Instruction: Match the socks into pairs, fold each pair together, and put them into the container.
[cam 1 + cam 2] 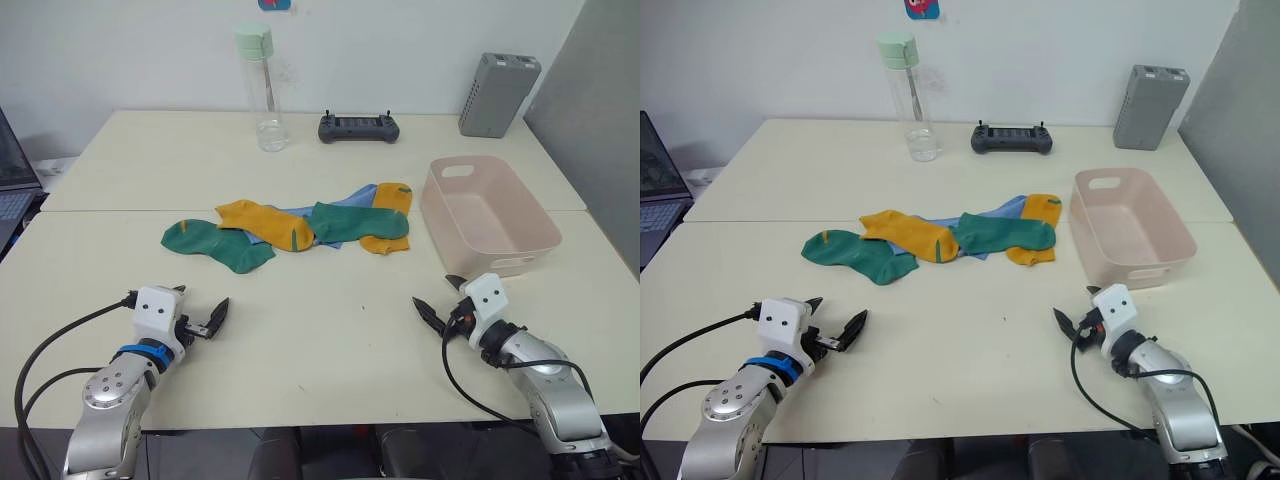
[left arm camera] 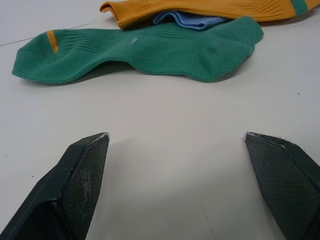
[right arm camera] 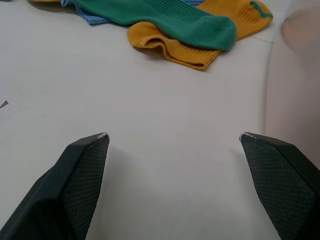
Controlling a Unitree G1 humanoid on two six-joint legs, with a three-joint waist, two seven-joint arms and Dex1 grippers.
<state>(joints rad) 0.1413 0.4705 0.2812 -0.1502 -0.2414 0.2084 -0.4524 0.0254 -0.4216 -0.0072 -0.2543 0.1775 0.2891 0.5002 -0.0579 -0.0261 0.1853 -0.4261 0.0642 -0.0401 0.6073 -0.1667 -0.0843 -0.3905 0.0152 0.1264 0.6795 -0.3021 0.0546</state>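
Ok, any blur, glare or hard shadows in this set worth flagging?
Head views: even light, soft shadows under the socks, no glare. Right wrist view: the pink container is blurred at the frame edge. Left wrist view: the green sock is sharp, its knit ribs readable, with a soft shadow beneath.

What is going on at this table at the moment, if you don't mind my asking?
A humanoid robot is about to sort socks. Its left hand and right hand rest open over bare table, holding nothing. The socks, green, yellow and blue, lie in an overlapping heap at mid-table, not yet paired. The pink container beside them is empty. A bottle, a controller and a grey box stand at the back.
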